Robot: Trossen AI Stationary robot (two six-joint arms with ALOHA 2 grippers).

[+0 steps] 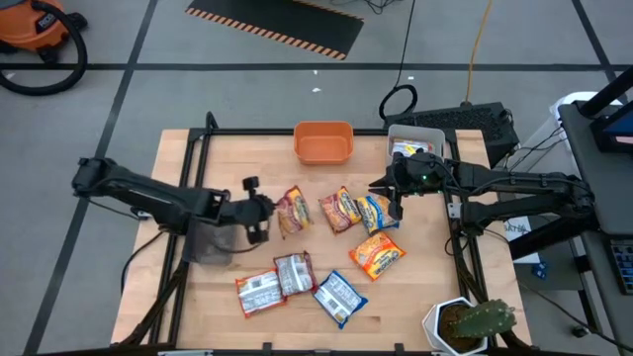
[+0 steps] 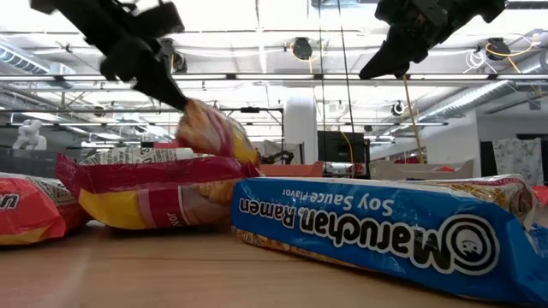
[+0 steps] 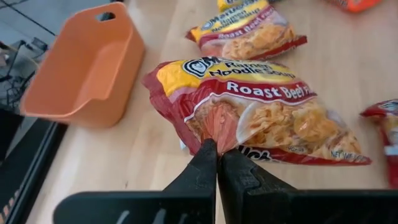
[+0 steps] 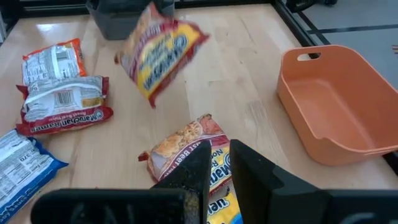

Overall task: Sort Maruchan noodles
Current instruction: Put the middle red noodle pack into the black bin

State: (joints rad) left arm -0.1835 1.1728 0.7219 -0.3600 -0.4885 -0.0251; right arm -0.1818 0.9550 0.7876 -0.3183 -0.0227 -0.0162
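My left gripper (image 1: 265, 216) is left of the table's middle, shut on a red-and-yellow Roast Beef noodle packet (image 3: 261, 106), which hangs in the air (image 4: 163, 53). My right gripper (image 1: 396, 203) hovers with a narrow gap between its fingers (image 4: 219, 163). It is above another red-yellow packet (image 1: 341, 209) and a yellow-blue one (image 1: 377, 213) and touches nothing. An orange packet (image 1: 377, 255), two silver-red packets (image 1: 260, 292) (image 1: 294, 272) and a blue-white packet (image 1: 339, 297) lie flat toward the near edge. My left gripper pinches a puckered fold of the wrapper (image 3: 214, 127) between its two fingertips, at the packet's long side nearest the gripper. The fingers come slanting down from the table's left. The packet (image 2: 214, 128) is lifted clear of the table and tilted, hanging beyond the fingertips.
An orange bin (image 1: 323, 141) stands at the far edge's middle, with a light grey bin (image 1: 413, 143) holding a packet to its right. A grey bin (image 1: 213, 242) sits under my left arm. A potted cactus (image 1: 475, 321) is at the near right corner.
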